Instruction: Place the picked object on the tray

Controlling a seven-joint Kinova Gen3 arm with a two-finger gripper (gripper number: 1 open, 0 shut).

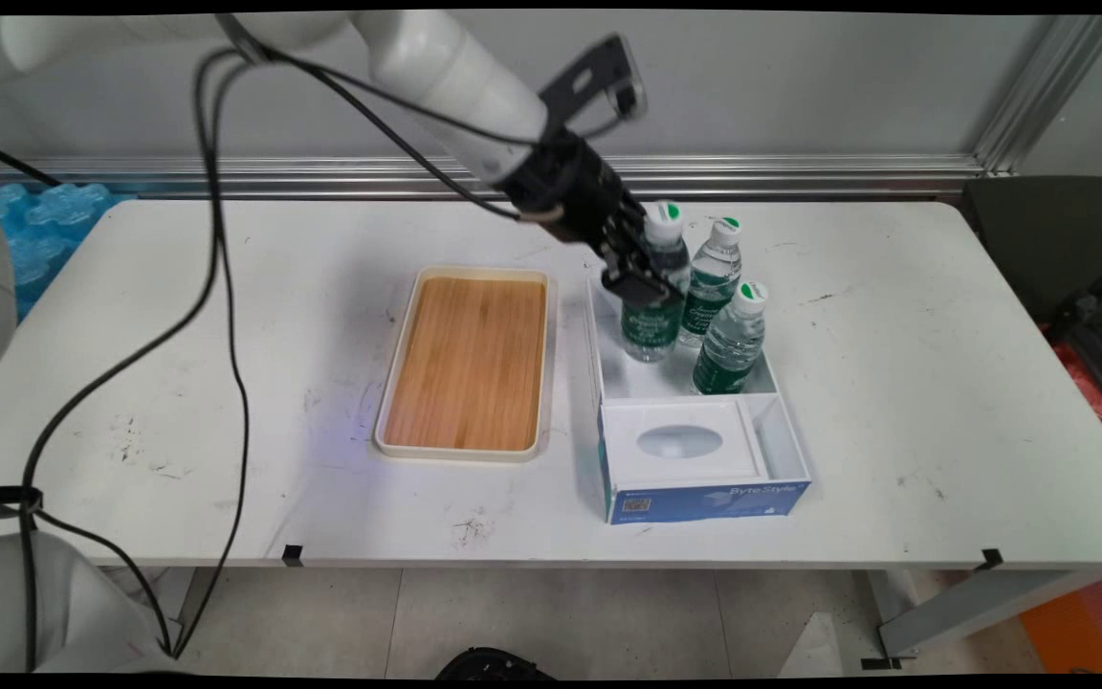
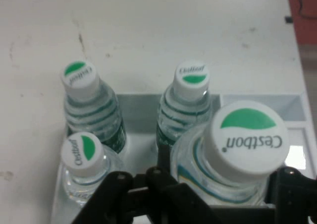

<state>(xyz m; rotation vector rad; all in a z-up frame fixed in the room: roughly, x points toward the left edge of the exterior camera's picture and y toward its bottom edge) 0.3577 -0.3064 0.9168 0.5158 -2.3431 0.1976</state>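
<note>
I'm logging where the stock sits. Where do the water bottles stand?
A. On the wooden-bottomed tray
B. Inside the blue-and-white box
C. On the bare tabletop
B: the water bottles stand together in the far end of the open blue-and-white box, while the wooden-bottomed tray beside it holds nothing.

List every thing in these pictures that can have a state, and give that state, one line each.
tool: shut on the gripped bottle's body.
gripped bottle: capped, upright, between the fingers.
other bottles: capped, upright, standing in the box's far compartment.
box: open at the top, near recess holds nothing.
tray: flat on the table, nothing in it.
</note>
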